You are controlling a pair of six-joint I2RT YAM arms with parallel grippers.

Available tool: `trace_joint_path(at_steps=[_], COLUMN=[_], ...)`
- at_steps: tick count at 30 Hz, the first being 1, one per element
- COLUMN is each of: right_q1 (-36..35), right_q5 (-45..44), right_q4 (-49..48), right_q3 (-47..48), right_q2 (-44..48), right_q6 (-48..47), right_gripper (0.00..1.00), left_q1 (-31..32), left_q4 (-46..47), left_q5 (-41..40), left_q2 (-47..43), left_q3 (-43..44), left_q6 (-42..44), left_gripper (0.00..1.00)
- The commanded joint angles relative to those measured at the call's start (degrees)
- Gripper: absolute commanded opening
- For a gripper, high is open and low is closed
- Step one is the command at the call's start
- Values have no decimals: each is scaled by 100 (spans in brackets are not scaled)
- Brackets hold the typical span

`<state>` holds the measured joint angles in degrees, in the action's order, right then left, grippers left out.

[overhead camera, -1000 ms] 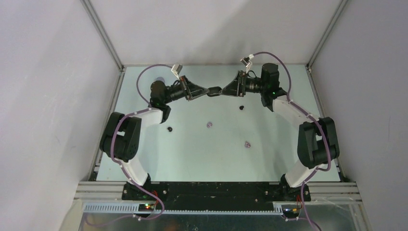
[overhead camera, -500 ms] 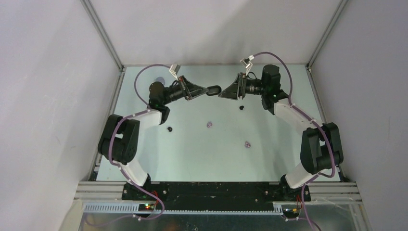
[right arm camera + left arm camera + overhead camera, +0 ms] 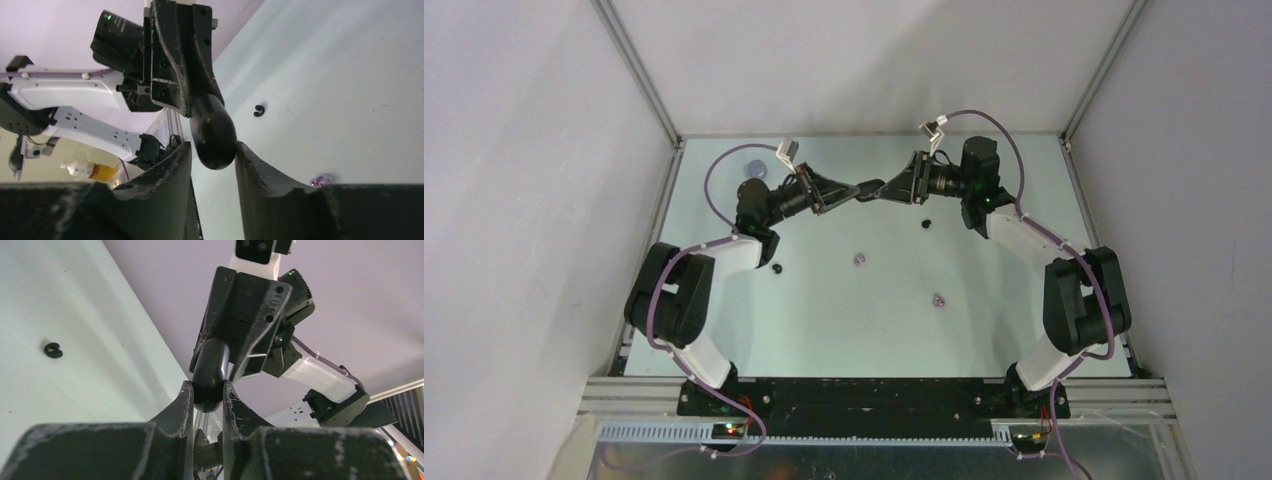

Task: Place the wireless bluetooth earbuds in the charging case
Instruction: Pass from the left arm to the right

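1. A glossy black, capsule-shaped charging case (image 3: 867,189) is held in the air over the far middle of the pale green desk (image 3: 984,330), between the tips of the two arms.
2. The left jaws are clamped on one end of the case; in the left wrist view both fingers (image 3: 186,400) are pressed against its rounded sides.
3. The right jaws are set around the other end. In the right wrist view the fingers (image 3: 250,165) lie close on either side, but whether they grip it cannot be told.
4. Four tiny wireless earbuds are lying loose on the desk, well apart from each other.
5. A glossy black earbud (image 3: 776,268) is beside the white forearm of the left arm (image 3: 724,250).
6. A second black earbud (image 3: 926,222) is just under the wrist of the right arm (image 3: 1024,235).
7. A pale lilac earbud (image 3: 858,260) is near the middle of the desk.
8. A second lilac earbud (image 3: 938,299) is nearer the bases.
9. A small lilac round object (image 3: 752,168) is seen near the far left corner.
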<state>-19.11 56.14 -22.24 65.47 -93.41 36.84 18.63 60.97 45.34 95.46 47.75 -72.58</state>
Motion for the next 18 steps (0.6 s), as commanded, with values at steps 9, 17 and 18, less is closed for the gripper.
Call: trace_joint_path(at_steps=[9,17,18], right_q1=[11,209,240], right_q5=[314,539,550], right_q4=[-781,-1000,-854], right_q3=[19,27,22], right_q2=[131,300,355], right_q6=[368,561,504], right_gripper=[22,11,11], left_q1=[83,80,79], left_q4=[206,166,142], left_q5=[-156,35,62], left_q2=[-282,-207,-205], left_q3=[-29,61,93], left_q6=[-57,19,47], left_gripper=[5,32,34])
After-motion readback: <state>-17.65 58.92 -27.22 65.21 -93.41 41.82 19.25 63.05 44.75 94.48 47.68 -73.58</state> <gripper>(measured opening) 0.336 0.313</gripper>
